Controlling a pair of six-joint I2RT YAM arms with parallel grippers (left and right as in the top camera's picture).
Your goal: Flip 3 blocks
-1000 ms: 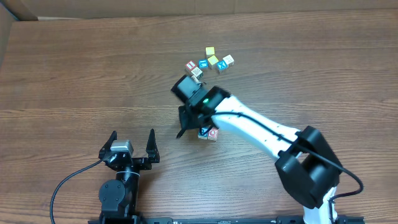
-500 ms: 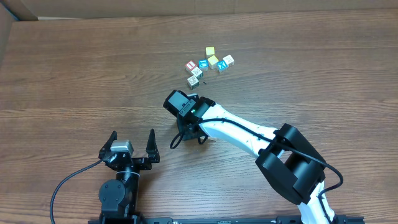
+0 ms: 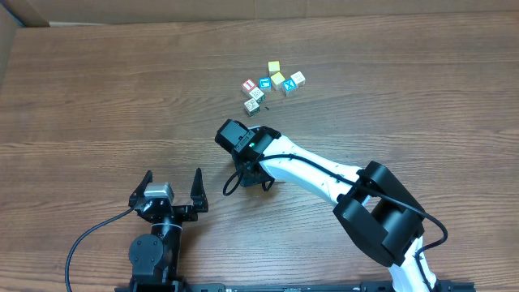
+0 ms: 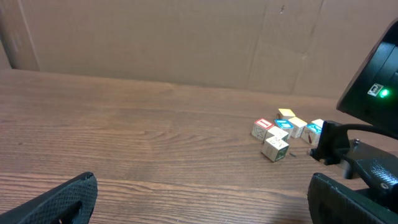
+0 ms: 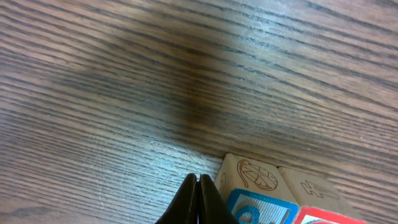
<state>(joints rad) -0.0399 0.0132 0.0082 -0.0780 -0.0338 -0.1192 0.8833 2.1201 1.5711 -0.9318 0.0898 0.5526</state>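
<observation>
Both empty: left gripper (image 3: 173,180), lower left overhead, gapes wide; right gripper (image 5: 198,188), bottom centre of its wrist view, is pinched together on nothing, just beside the blocks (image 5: 252,177) at bottom right; a closed-tip nudge may slide them, not tip them

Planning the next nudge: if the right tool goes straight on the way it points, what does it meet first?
Most likely the bare table. The right tool is shut and aims at wood right next to the blue-faced block, which lies beside that line, not in it; the gap is hard to judge.
</observation>
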